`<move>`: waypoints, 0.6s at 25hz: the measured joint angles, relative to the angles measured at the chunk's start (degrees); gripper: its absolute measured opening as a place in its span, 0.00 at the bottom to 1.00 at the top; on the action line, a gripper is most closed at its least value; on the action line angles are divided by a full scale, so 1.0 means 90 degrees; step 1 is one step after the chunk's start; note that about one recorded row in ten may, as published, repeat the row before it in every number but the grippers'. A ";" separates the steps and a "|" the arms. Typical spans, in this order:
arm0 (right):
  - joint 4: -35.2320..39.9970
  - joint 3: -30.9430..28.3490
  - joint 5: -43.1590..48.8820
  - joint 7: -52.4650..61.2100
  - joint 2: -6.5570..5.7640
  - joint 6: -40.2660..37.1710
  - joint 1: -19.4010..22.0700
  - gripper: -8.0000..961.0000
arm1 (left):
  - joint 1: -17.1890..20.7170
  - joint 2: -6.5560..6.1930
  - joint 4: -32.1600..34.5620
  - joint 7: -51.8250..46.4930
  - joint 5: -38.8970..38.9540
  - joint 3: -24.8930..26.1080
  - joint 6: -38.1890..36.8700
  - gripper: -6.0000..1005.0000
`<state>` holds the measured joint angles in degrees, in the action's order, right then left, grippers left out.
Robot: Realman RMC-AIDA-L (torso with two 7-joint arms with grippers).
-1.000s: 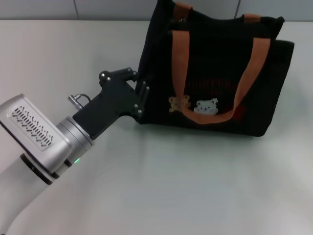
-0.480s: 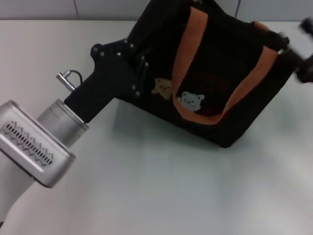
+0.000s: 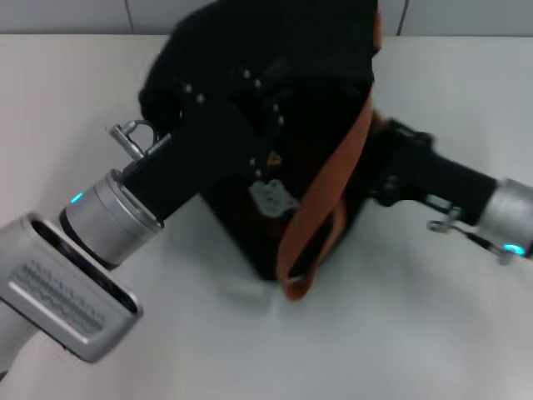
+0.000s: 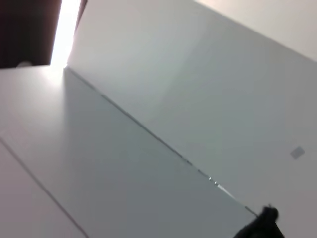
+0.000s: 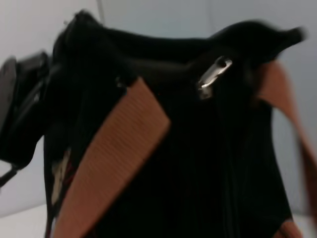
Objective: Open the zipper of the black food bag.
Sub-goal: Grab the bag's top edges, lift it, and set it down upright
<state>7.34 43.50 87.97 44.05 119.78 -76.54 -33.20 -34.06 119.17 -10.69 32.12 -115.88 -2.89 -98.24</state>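
Key relation: the silver pull tab (image 5: 214,72) of the zipper (image 5: 225,148) sits straight ahead of the right wrist camera, at the bag's upper edge; the zipper track runs down from it along the black fabric, so its long axis points toward that camera's low side.
Nearer arm: judged to be the right gripper (image 3: 385,171), which touches or nearly touches the bag's right side in the head view.
Right gripper state: cannot tell whether it is released or clenched; its fingertips are lost against the dark fabric.
Left gripper (image 3: 250,117): grasps the bag's cloth.
Bag position: the black food bag (image 3: 275,75) stands mid-table between the two arms, turned so one corner faces the head camera.
Bag look: boxy black fabric, an orange-brown strap (image 3: 321,212) hanging down its front, a pale bear picture (image 3: 268,196) beside it.
Zipper state: appears still closed.
Surface: white table (image 3: 375,333).
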 joint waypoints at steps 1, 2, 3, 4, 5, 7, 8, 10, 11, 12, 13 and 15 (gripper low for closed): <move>-0.0129 0.0090 0.0001 -0.0014 0.0004 0.0119 -0.0170 0.87 | 0.0011 0.0001 -0.0013 0.0095 -0.0060 0.0000 -0.0018 0.09; -0.0234 0.0167 0.0003 -0.0029 0.0008 0.0228 -0.0311 0.87 | 0.0022 0.0000 -0.0024 0.0177 -0.0124 -0.0001 -0.0032 0.09; -0.0328 0.0237 0.0004 -0.0045 0.0010 0.0312 -0.0440 0.87 | 0.0032 0.0001 -0.0028 0.0208 -0.0150 -0.0001 -0.0041 0.09; -0.0486 0.0336 0.0006 -0.0091 0.0014 0.0429 -0.0651 0.87 | 0.0055 0.0000 -0.0031 0.0235 -0.0172 -0.0008 -0.0075 0.09; -0.0486 0.0336 0.0006 -0.0091 0.0014 0.0429 -0.0651 0.87 | 0.0055 0.0000 -0.0031 0.0235 -0.0172 -0.0008 -0.0075 0.09; -0.0552 0.0332 -0.0002 -0.0190 0.0015 0.0413 -0.0662 0.87 | 0.0082 0.0001 -0.0033 0.0241 -0.0177 -0.0021 -0.0138 0.09; -0.0552 0.0313 -0.0013 -0.0247 0.0014 0.0370 -0.0597 0.87 | 0.0096 0.0005 -0.0035 0.0242 -0.0182 -0.0021 -0.0164 0.09; -0.0476 0.0213 -0.0065 -0.0349 0.0014 0.0089 -0.0263 0.87 | 0.0118 0.0006 -0.0038 0.0242 -0.0186 -0.0016 -0.0199 0.09; -0.0431 0.0119 -0.0115 -0.0413 0.0012 -0.0118 -0.0043 0.87 | 0.0125 0.0002 -0.0037 0.0243 -0.0186 -0.0009 -0.0206 0.09; -0.0397 -0.0005 -0.0177 -0.0504 0.0009 -0.0345 0.0179 0.87 | 0.0132 0.0005 -0.0037 0.0244 -0.0186 -0.0003 -0.0213 0.09; -0.0371 -0.0151 -0.0270 -0.0627 0.0003 -0.0586 0.0396 0.87 | 0.0142 0.0006 -0.0041 0.0244 -0.0187 -0.0001 -0.0215 0.09; -0.0356 -0.0538 -0.0557 -0.1056 -0.0007 -0.1160 0.0885 0.87 | 0.0158 0.0006 -0.0043 0.0245 -0.0181 0.0010 -0.0214 0.09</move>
<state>4.14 38.66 82.95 34.55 119.72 -86.98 -25.23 -32.64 119.22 -11.08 34.32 -117.51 -2.81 -100.17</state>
